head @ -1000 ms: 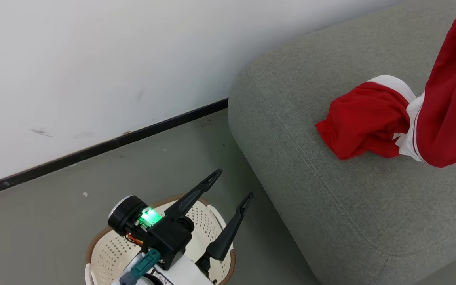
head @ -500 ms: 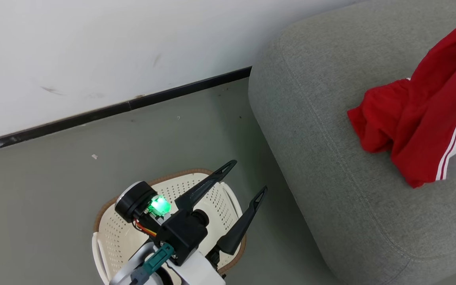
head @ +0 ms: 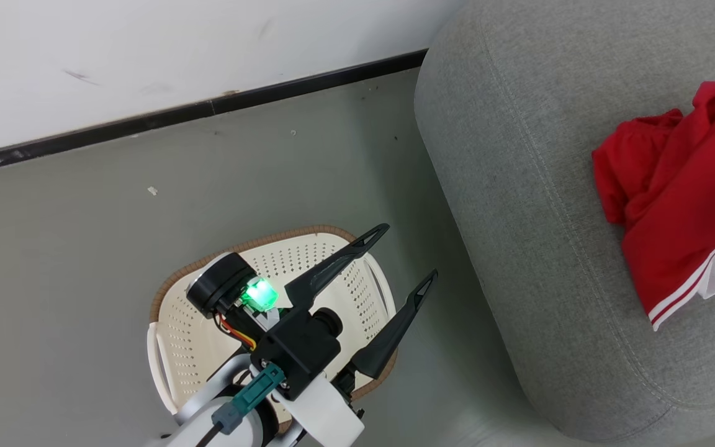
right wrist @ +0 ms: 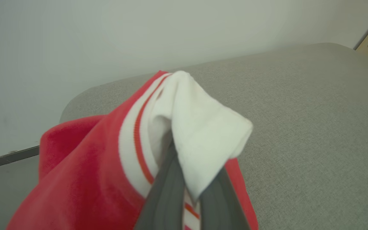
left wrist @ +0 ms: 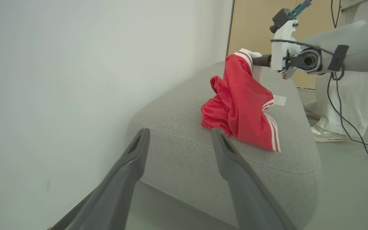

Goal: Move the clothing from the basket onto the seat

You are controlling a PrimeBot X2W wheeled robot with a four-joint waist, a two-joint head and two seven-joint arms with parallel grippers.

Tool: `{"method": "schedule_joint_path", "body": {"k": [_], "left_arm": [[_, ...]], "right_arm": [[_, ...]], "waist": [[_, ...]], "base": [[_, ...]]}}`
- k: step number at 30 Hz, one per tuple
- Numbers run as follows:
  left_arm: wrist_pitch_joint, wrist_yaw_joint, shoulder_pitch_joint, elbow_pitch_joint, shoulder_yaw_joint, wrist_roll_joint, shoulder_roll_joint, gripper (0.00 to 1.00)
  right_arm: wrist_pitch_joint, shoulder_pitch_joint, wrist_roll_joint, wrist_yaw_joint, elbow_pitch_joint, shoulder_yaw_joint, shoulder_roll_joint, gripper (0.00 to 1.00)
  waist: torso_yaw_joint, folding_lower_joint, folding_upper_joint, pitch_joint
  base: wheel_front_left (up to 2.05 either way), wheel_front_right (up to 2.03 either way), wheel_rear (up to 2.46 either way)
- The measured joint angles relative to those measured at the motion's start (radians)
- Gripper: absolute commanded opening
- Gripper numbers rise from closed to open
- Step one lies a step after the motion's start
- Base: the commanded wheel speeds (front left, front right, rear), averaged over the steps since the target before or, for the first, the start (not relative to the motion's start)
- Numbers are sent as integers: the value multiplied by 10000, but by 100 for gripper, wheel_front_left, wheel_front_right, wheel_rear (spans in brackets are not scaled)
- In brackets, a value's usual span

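Observation:
The red clothing (head: 674, 205) with white stripes lies bunched on the grey seat (head: 519, 186), its top edge still lifted. My right gripper (right wrist: 190, 179) is shut on the white band of the clothing (right wrist: 85, 166); from the left wrist it shows as the right gripper (left wrist: 260, 60) holding the clothing (left wrist: 238, 108) up above the seat (left wrist: 184, 118). My left gripper (head: 404, 254) hangs open over the cream basket (head: 165, 292) on the floor, left of the seat. The arm hides part of the basket's inside; the part that shows is bare. The left gripper (left wrist: 179, 134) holds nothing.
A white wall with a black baseboard (head: 208, 108) runs behind the basket and the seat. Grey floor (head: 84, 248) surrounds the basket. A person's legs and shoe (left wrist: 327, 135) stand past the far end of the seat, with cables (left wrist: 347, 124) trailing on the floor.
The head camera has swung, shifting the whole picture. The clothing, which hung high from the right gripper, has come down and now rests mostly on the seat. My left gripper stays open.

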Motion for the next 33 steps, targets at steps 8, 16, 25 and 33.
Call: {"method": "schedule_joint_path", "body": {"k": [8,16,25,33], "left_arm": [[-2,-90,-395,6,17,44,-2,100],[-6,-163,-576,127,161,182,67,100],[-180,-217,-576,458,163,171,82,100],[-270,-259,-564,711,221,-75,96,100]], "right_arm": [[-104,-210,40,-2,537,-282,138,0],[-174,-453,127,0,740,-234,383,100],[-222,-435,389,0,734,-96,403,100],[-272,85,516,0,447,8,196,100]], "waist": [[91,0,0,510],[-19,0,0,783],[-373,0,0,691],[-752,0,0,458]], "base": [[0,0,0],[0,0,0],[0,0,0],[0,0,0]]}}
